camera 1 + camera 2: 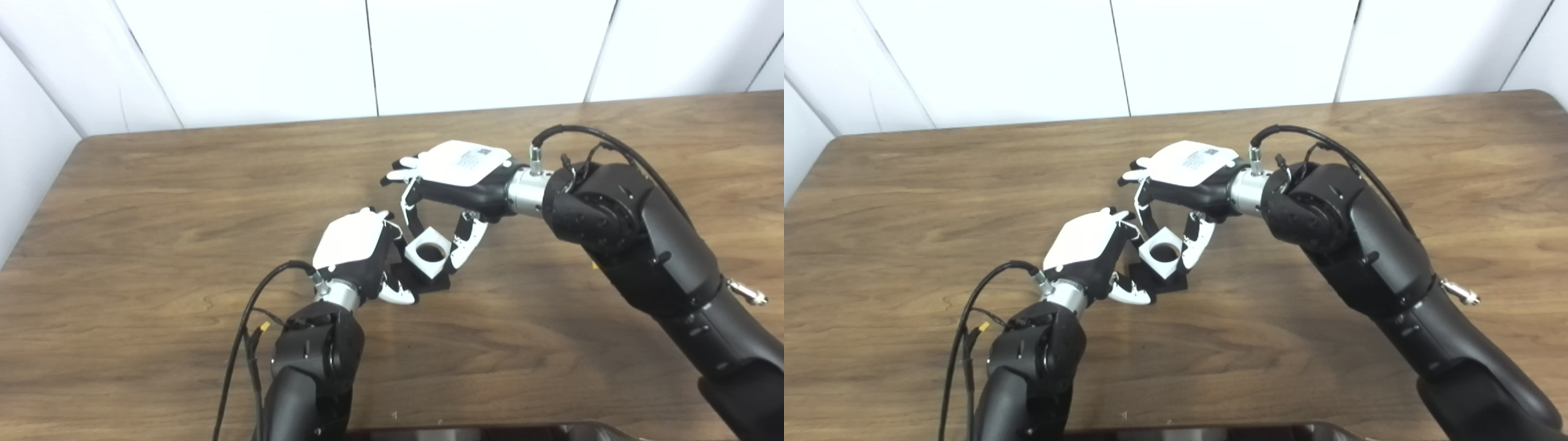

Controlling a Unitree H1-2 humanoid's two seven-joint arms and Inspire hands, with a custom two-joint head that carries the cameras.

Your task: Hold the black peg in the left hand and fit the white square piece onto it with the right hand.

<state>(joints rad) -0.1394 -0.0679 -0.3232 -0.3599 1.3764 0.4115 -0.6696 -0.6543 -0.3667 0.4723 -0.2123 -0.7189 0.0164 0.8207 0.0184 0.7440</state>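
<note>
Left eye view: we find both hands meeting over the middle of the wooden table (184,202). The left hand (358,257) comes up from below, its fingers curled round the black peg (429,283), of which we see only a dark base just beyond its fingertips; the peg's shaft is hidden from us. We record this hand as part open.

The right hand (456,184) reaches in from the right side, palm down, with its fingers (411,199) and thumb hanging on either side of the white square piece (429,251). The piece sits directly under the right palm and just beside the left hand's knuckles, pinched between thumb and fingers (contact looks firm on both flanks). It lies tilted, its round hole facing up toward the cameras, and rests upon the black base.

Right eye view confirms the same arrangement. We cannot tell whether the peg has entered the hole.
</note>
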